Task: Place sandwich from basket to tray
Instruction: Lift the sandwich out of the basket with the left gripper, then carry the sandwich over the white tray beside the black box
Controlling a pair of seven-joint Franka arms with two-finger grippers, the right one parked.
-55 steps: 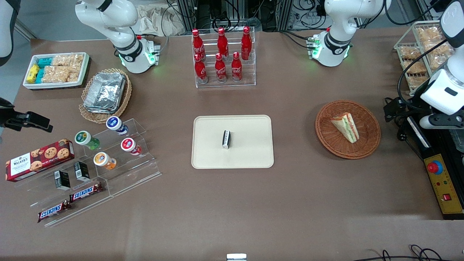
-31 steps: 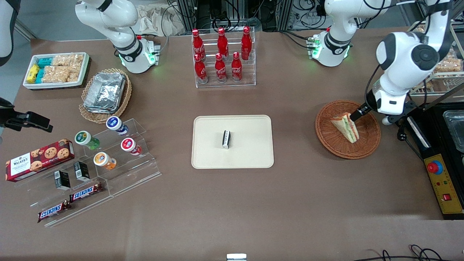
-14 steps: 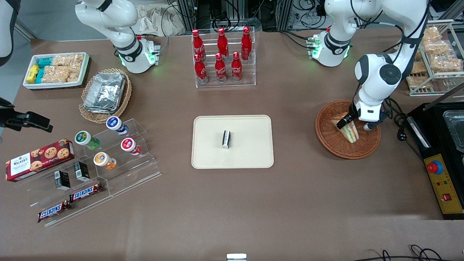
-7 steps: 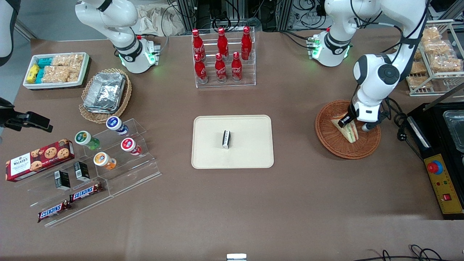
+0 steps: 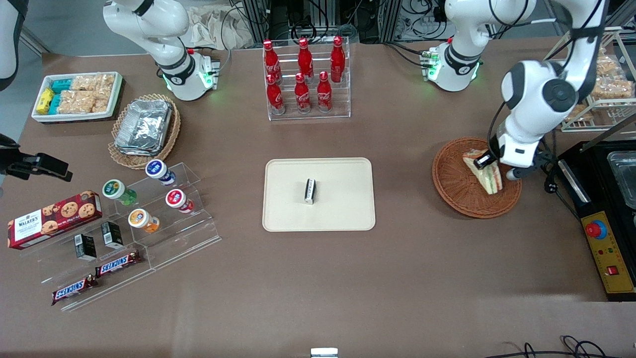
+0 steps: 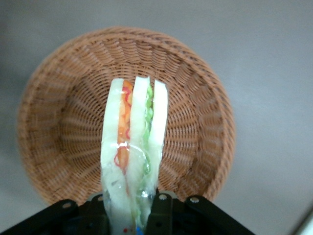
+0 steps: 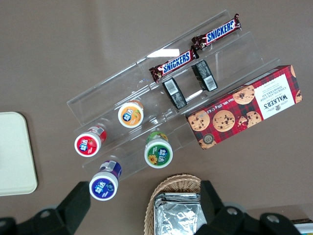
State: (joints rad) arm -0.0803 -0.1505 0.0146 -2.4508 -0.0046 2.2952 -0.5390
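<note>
Wicker shows all round the sandwich (image 6: 133,147) in the wrist view: the wedge hangs above the basket (image 6: 58,122), clear of its weave and rim, pinched at its wide end between the gripper (image 6: 131,208) fingers (image 6: 159,215), which are closed narrow on the wrap. From the front, the gripper (image 5: 484,161) holds the sandwich (image 5: 489,175) over the middle of the basket (image 5: 454,181), the whole wedge inside the rim line.

Between basket and tray (image 5: 343,199) lies bare brown table (image 5: 402,258). The tray is well apart from the basket; a small dark object (image 5: 310,191) sits near the tray's middle, with free beige surface on either side of it. Bottles (image 5: 303,74) in their rack stand farther from the front camera than the tray.

Half a second ago the sandwich lay lower in the basket with the gripper pressed on it; it has now risen and shifted toward the working arm's end, and the arm's elbow has swung the same way.
</note>
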